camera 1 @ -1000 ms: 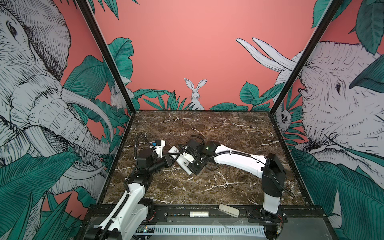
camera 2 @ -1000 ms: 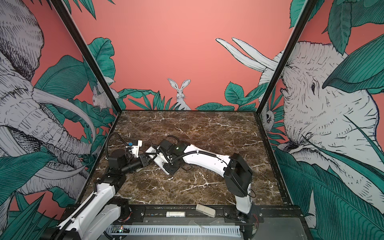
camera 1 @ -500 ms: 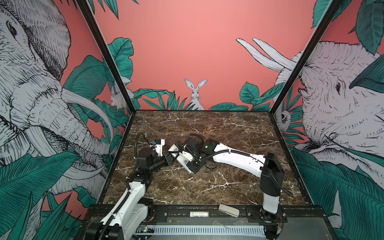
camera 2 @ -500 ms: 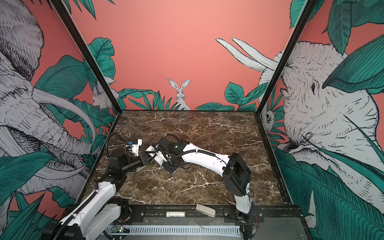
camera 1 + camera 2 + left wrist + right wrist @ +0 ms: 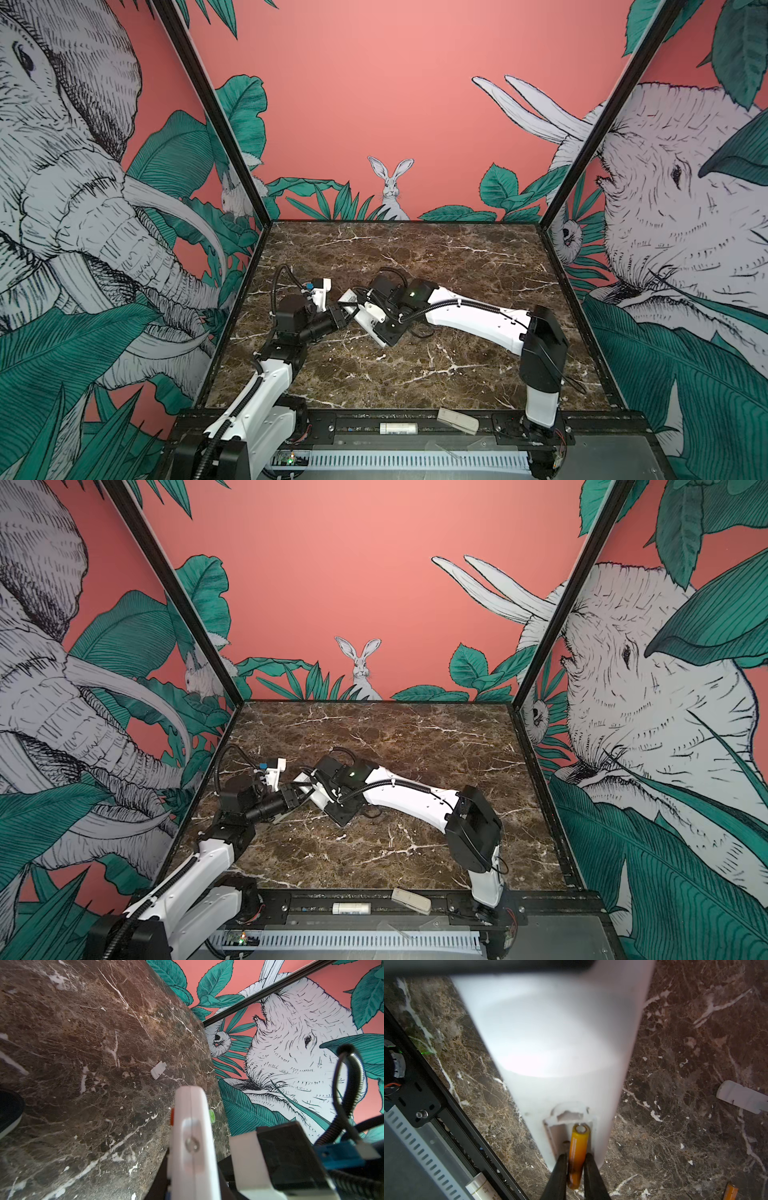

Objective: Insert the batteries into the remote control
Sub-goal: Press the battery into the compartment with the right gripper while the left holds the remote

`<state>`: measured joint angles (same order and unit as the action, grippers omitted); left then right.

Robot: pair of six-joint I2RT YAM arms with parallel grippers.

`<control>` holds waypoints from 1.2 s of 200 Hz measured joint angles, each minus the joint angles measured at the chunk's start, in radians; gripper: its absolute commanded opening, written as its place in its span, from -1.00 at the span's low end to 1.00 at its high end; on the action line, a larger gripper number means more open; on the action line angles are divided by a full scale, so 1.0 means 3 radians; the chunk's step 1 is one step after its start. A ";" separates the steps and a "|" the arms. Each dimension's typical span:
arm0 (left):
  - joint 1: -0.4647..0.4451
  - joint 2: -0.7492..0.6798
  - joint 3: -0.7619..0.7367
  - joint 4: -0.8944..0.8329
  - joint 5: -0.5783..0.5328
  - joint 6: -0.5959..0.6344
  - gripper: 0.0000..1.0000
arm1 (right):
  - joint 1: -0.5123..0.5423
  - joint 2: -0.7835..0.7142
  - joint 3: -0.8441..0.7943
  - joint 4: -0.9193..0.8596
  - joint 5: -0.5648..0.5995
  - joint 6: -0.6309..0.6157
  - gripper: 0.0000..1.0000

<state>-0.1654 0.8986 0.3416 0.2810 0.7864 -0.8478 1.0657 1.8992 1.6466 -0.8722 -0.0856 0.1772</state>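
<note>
Right gripper (image 5: 575, 1169) pinches one battery (image 5: 578, 1147) — its long side runs along the remote control (image 5: 550, 1043), tip inside the open slot (image 5: 560, 1132). Left gripper (image 5: 347, 313) clamps the remote control — a second battery (image 5: 730, 1191) lies loose nearby.

— Where's the remote (image 5: 550, 1043)?
— Over the counter's (image 5: 415, 374) left half, midway front to back. One battery (image 5: 578, 1147) sits partly in the remote, at its end.
— The other battery (image 5: 730, 1191)?
— On the counter, apart from the remote; the cover (image 5: 158, 1070) too.
— And before the front edge?
— Cylinder (image 5: 398, 428) on the rail (image 5: 357, 424), block (image 5: 457, 420) just right of it.
</note>
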 measured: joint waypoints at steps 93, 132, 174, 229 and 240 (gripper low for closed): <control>0.0019 0.0025 0.0000 0.0053 0.0020 -0.0060 -1.00 | 0.0001 -0.0067 -0.0088 0.0097 0.0084 -0.0005 -0.82; 0.0046 0.0034 0.0000 0.0120 0.0055 -0.0134 -1.00 | 0.0004 -0.0127 -0.0148 0.0195 0.0151 0.0000 -0.84; 0.0079 0.0034 0.0000 0.0120 0.0084 -0.0169 -1.00 | 0.0010 -0.0145 -0.0201 0.0317 0.0200 -0.0003 -0.85; 0.0112 0.0034 0.0000 0.0089 0.0075 -0.0239 -1.00 | 0.0011 -0.0160 -0.0317 0.0533 0.0240 -0.0043 -0.87; 0.0122 0.0034 0.0000 0.0078 0.0067 -0.0254 -1.00 | 0.0010 -0.0160 -0.0341 0.0580 0.0240 -0.0065 -0.87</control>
<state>-0.1287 0.9089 0.3416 0.3042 0.8066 -0.9241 1.0687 1.8511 1.5444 -0.6983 -0.0135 0.1577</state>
